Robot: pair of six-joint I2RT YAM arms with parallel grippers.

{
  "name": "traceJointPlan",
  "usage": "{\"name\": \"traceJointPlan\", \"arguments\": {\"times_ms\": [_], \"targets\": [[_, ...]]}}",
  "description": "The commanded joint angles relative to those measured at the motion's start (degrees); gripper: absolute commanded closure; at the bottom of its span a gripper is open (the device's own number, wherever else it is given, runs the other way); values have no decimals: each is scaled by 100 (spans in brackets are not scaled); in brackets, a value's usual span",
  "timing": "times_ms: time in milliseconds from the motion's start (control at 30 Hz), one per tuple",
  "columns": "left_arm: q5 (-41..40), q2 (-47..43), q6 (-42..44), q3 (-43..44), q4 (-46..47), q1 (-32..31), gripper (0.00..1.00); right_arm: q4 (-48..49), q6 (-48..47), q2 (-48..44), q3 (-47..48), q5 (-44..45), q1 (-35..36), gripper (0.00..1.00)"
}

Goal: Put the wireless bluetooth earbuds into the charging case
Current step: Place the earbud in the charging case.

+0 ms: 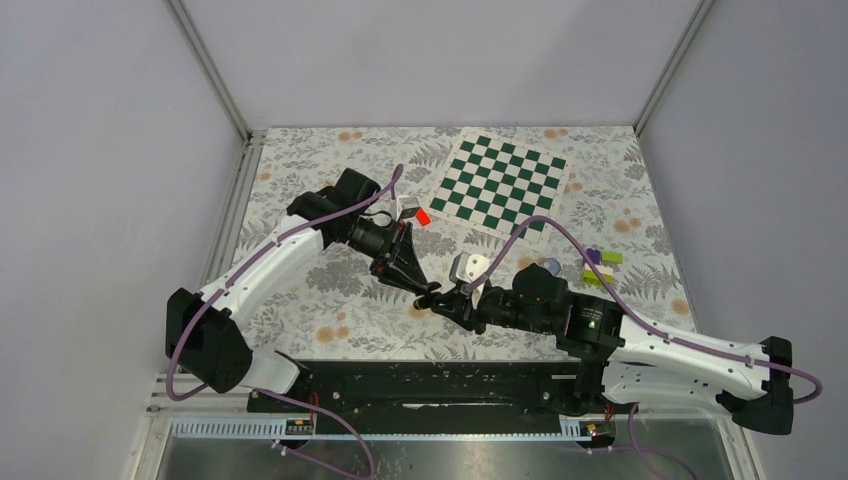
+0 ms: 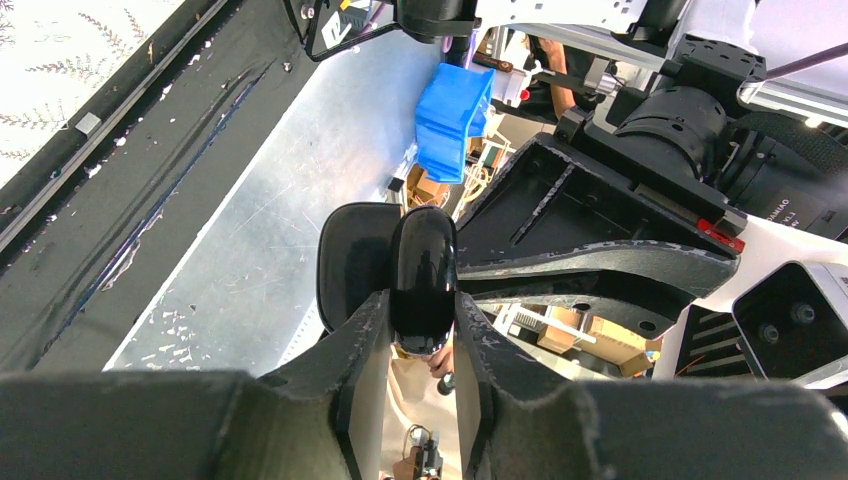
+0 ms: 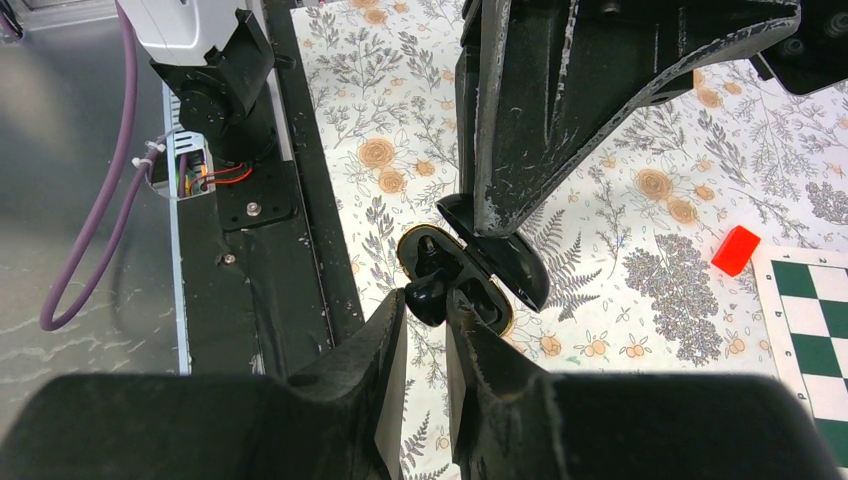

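Note:
The glossy black charging case (image 3: 500, 262) is open and held above the flowered cloth by my left gripper (image 2: 422, 312), which is shut on its rounded body (image 2: 422, 270). The lid (image 2: 352, 262) hangs open to the right in the right wrist view. My right gripper (image 3: 428, 297) is shut on one tiny glossy black earbud (image 3: 424, 294) and holds it right at the case's open face, beside a dark socket (image 3: 430, 248). In the top view the two grippers meet at the table's near middle, left gripper (image 1: 424, 288) against right gripper (image 1: 440, 300). The second earbud is hidden.
A red block (image 1: 423, 216) lies near the chessboard mat (image 1: 498, 184); it also shows in the right wrist view (image 3: 736, 249). Lime-green and purple blocks (image 1: 603, 258) lie at the right. The black base rail (image 1: 430, 385) runs along the near edge.

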Motion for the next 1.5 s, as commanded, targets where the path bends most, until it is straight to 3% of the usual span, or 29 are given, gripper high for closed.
{"name": "traceJointPlan", "arguments": {"times_ms": [0,1067,1467], "targets": [[215,-216,26,138,76,-15,100,291,31,-144,136,-85,23,100],[243,-249,15,137,76,-19,100,289,-81,255,338,-205,50,100],[295,-275,-4,148,72,-52,100,-503,-782,597,694,-16,87,100]]}}
